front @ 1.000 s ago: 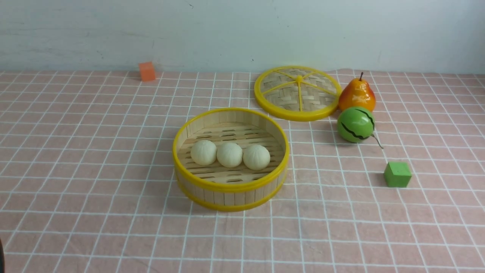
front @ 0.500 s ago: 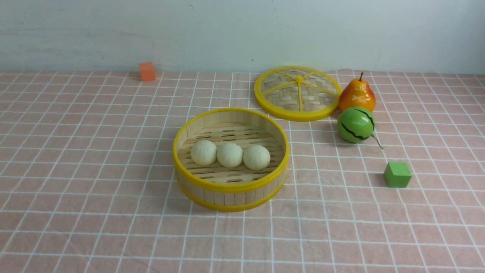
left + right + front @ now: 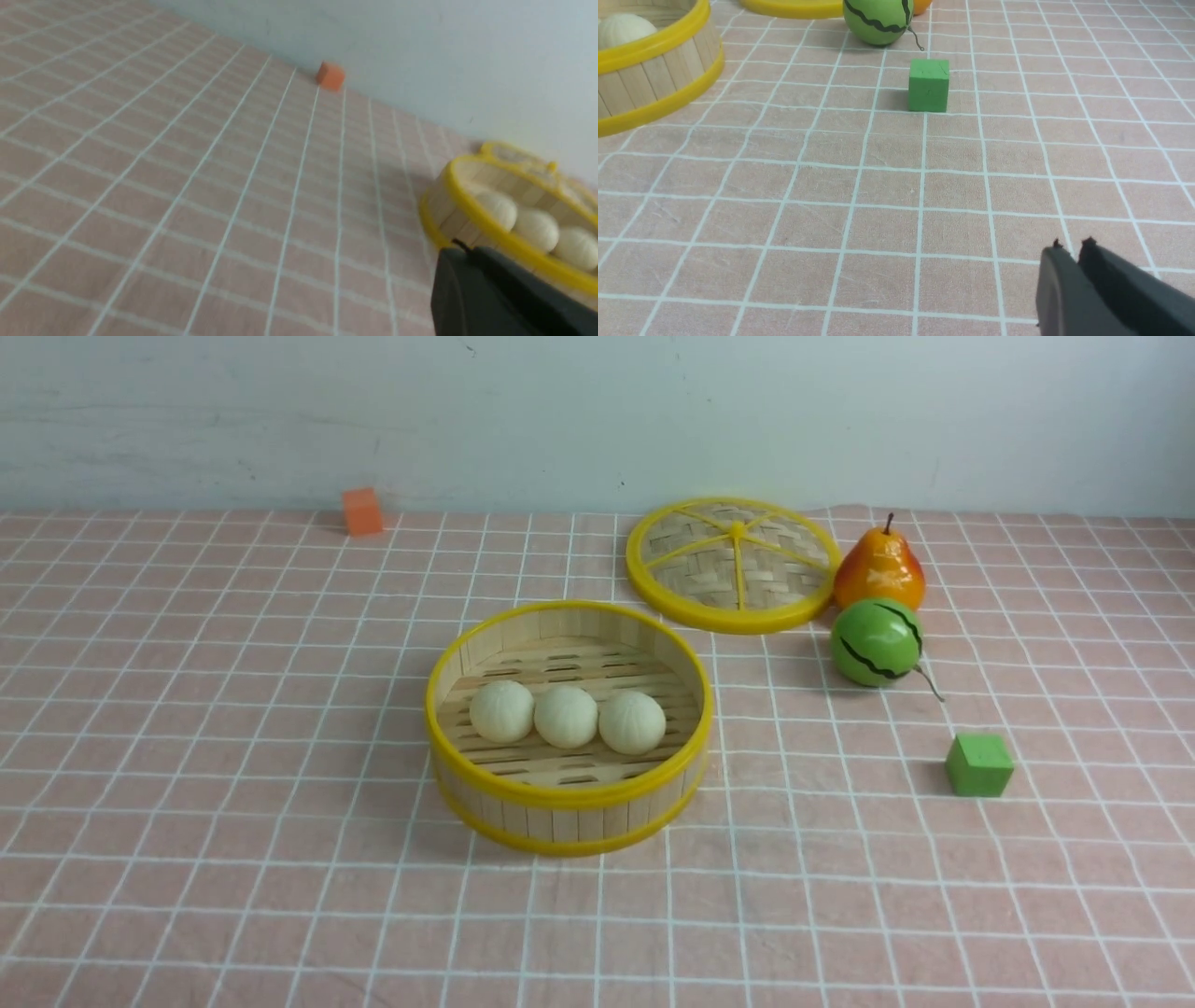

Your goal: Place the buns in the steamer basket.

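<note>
A: Report the position of the buns (image 3: 567, 716)

B: All three sit in a touching row on the slatted floor of the steamer basket (image 3: 568, 793). Judged complete.

A: Gripper status?

B: Left gripper (image 3: 460, 249) and right gripper (image 3: 1070, 246): fingers pressed together, holding nothing, both raised and clear of the basket.

A: Residual risk?

B: The left gripper sits well away from the basket wall; only a careless sweep could nudge it and roll the buns

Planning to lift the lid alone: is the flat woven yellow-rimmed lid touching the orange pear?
Cannot tell. In the front view the woven lid rim meets the pear outline, but neither contact nor gap shows plainly.
</note>
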Available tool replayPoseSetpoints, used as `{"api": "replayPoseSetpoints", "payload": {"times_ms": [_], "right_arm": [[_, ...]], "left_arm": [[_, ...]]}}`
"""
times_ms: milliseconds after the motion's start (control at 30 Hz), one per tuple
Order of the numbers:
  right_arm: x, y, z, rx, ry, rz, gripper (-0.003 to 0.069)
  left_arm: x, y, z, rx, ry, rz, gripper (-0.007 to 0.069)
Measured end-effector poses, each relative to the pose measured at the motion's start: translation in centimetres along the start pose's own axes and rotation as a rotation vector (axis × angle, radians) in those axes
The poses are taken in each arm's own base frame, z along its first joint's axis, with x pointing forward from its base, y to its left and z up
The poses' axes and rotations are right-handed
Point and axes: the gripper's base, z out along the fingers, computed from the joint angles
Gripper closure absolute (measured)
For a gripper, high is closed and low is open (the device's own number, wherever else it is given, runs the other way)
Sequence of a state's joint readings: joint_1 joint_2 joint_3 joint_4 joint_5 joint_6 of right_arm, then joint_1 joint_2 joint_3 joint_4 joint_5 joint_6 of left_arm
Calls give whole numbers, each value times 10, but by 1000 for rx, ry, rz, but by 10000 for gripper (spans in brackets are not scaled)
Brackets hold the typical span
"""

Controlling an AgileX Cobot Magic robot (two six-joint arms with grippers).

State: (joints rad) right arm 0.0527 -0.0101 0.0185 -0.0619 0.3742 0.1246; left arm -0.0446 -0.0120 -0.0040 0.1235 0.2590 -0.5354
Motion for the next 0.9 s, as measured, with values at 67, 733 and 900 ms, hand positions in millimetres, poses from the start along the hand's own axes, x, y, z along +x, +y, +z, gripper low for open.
{"api": "replayPoseSetpoints", "payload": {"times_ms": [67,733,900], "right_arm": [[0,0,0,0,-1,0,594],[0,0,0,0,-1,0,564],[0,0,0,0,-1,0,557]], "left_arm": [[13,5,2,-27,72,7,638],[23,7,1,-36,171,52,638],[23,7,1,-36,171,52,638]]}}
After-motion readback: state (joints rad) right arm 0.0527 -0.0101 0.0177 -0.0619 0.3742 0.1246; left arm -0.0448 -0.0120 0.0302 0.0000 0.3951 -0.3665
